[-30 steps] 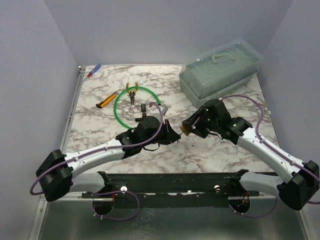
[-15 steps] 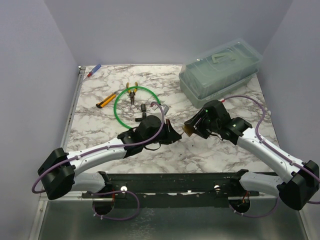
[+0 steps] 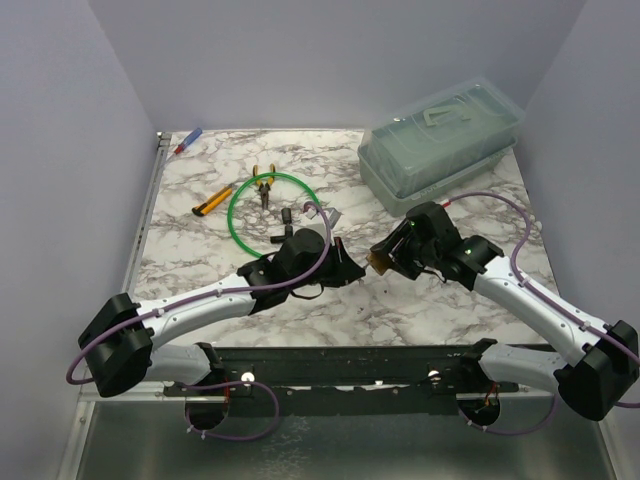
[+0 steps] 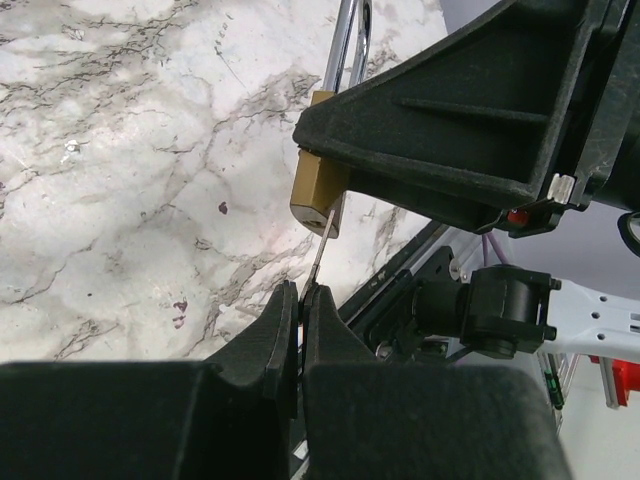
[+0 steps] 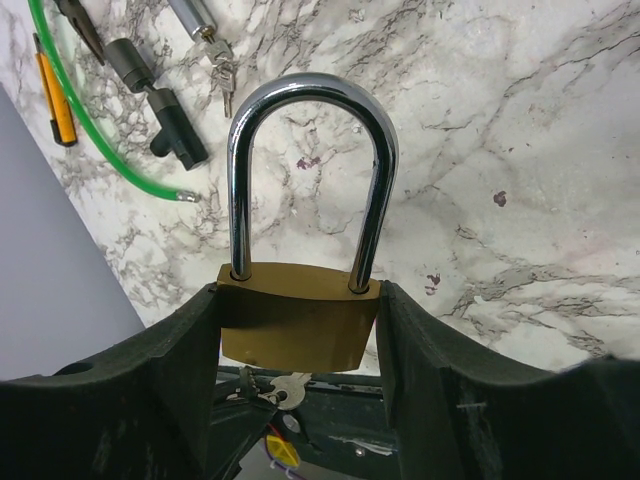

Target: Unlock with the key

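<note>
Two arms are seen reaching inward over the marble table (image 3: 190, 265) in the top view, their wrists meeting just in front of the middle of the surface. The left arm is stretched low from its base at the near left, and the left gripper (image 3: 345, 262) is pointed to the right. The right arm is bent in from the near right, with the right gripper (image 3: 385, 258) turned to the left to face it.

The brass padlock (image 5: 290, 335) is clamped by its body between the right gripper's fingers (image 5: 180, 360), which are spread to the body's width. Its chrome shackle (image 5: 310, 90) is shown projecting beyond the fingertips and seated in the body at both legs.

The left gripper's fingers (image 4: 275, 335) are pressed together on the key (image 4: 322, 240), of which only a thin silver blade is seen edge-on above the fingertips. The blade is angled up and to the right, and its tip is met by the bottom face of the padlock. Whether the tip is inside the keyway cannot be told. Padlock and key are held above the table.

Behind the left gripper, a green cable (image 3: 232, 210) is laid in a loop, with pliers (image 3: 264, 185) and a yellow knife (image 3: 212, 201) beside it. A clear lidded box (image 3: 440, 140) is placed at the far right.
</note>
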Motion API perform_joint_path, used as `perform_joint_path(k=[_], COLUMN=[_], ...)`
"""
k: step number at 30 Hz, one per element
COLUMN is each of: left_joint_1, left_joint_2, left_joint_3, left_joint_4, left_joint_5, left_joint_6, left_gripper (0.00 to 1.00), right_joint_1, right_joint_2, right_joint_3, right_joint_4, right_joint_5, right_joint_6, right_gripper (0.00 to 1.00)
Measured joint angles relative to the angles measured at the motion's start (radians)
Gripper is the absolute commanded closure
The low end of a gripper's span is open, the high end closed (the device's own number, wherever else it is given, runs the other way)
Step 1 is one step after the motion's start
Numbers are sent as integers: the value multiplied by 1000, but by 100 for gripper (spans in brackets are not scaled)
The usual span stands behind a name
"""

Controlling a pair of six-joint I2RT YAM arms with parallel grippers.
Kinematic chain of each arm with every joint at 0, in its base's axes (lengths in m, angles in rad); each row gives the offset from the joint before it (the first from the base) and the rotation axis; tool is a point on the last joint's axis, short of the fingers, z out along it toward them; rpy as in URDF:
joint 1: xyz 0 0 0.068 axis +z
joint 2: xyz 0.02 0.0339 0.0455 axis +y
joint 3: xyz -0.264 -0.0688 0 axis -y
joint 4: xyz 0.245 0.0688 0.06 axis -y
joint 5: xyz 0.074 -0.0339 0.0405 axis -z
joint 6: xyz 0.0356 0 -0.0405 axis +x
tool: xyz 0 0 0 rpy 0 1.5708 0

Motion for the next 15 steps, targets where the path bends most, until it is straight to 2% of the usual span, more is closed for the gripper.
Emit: perform_joint_path(k=[15], left_joint_1=[0], left_joint_2=[-21], left_joint_3=[-40], left_joint_4=[5], left_joint_5=[11], left_joint_6=[-7], left_gripper=[100], right_joint_1=[0], right_joint_2=[0], right_joint_3=[0], right_joint_4=[1], right_joint_5=[-3], right_joint_6=[3], right_gripper=[100])
